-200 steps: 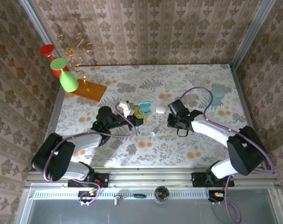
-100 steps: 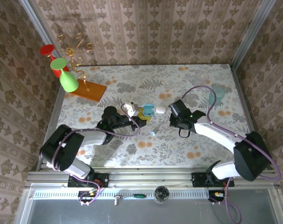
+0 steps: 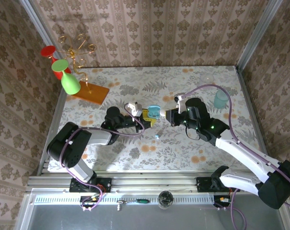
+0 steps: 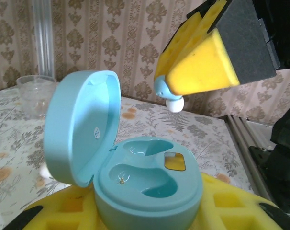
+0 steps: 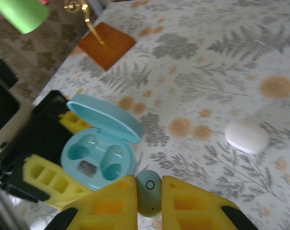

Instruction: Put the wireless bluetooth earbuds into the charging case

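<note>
The charging case (image 4: 150, 187) is a light-blue round box with its lid standing open and two empty sockets, gripped between the yellow pads of my left gripper (image 4: 150, 213). In the top view the case (image 3: 153, 112) sits at mid-table in the left gripper (image 3: 147, 118). My right gripper (image 5: 149, 199) is shut on a pale teal earbud (image 5: 149, 190), just right of and above the case (image 5: 98, 155). From the left wrist, that earbud (image 4: 168, 95) hangs under the right gripper's pad (image 4: 197, 62). A second tiny cyan earbud (image 3: 157, 136) lies on the table in front of the case.
A white egg-shaped item (image 5: 246, 136) lies on the cloth right of the case. A green glass (image 3: 68, 79) and a gold wire stand on an orange base (image 3: 90, 92) are at the back left. A clear cup (image 3: 221, 99) stands at the right.
My right gripper has swung left with the earbud until it is beside the open case. The left gripper has shifted the case slightly right.
</note>
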Tool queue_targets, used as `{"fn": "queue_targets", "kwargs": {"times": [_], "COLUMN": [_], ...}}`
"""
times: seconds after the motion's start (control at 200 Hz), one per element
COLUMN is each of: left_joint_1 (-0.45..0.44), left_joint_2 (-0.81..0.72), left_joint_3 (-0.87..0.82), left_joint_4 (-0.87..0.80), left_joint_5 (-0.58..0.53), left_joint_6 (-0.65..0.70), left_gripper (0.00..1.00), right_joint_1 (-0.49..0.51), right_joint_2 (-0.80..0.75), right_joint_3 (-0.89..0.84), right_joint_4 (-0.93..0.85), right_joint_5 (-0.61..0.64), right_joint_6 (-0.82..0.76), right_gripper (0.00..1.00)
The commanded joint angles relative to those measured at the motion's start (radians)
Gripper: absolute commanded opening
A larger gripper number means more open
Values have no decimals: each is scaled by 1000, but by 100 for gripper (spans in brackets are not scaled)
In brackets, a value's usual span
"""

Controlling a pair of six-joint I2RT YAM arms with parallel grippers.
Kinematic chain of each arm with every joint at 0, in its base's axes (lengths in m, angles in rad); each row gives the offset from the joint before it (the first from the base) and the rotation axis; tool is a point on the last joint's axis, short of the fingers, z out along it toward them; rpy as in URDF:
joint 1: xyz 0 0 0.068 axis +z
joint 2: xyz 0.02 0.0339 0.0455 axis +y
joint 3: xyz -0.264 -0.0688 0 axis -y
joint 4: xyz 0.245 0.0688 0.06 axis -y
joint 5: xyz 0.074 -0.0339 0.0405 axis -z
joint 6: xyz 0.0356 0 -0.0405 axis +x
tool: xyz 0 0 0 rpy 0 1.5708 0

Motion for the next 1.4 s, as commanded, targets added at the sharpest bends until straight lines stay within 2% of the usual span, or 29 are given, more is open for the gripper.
{"fn": "queue_targets", "kwargs": {"times": [0.0, 0.285, 0.78, 0.835, 0.935, 1.075, 1.23, 1.395], "left_joint_1": [4, 4, 4, 5, 7, 29, 54, 92], "left_joint_2": [-6, -42, -81, -85, -89, -94, -103, -144], "left_joint_3": [25, 18, 12, 11, 8, -6, -20, -45], "left_joint_4": [59, 34, 28, 26, 11, 12, 18, 7], "left_joint_5": [76, 87, 68, 58, 44, 44, 44, 42], "left_joint_6": [-41, -24, -23, -18, -2, -2, 0, 8], "left_gripper": [24, 24, 24, 24, 24, 24, 24, 24], "right_joint_1": [9, 26, 29, 29, 29, 29, 29, 12], "right_joint_2": [25, 79, 99, 94, 69, 18, -60, -102], "right_joint_3": [60, 104, 77, 78, 79, 76, 31, -41], "right_joint_4": [41, 33, 9, 11, 28, 38, 61, 28], "right_joint_5": [-139, -183, -142, -149, -143, -135, -121, -1], "right_joint_6": [-84, -120, -147, -143, -114, -83, -41, 84], "right_gripper": [16, 16, 16, 20, 36, 49, 55, 57]}}
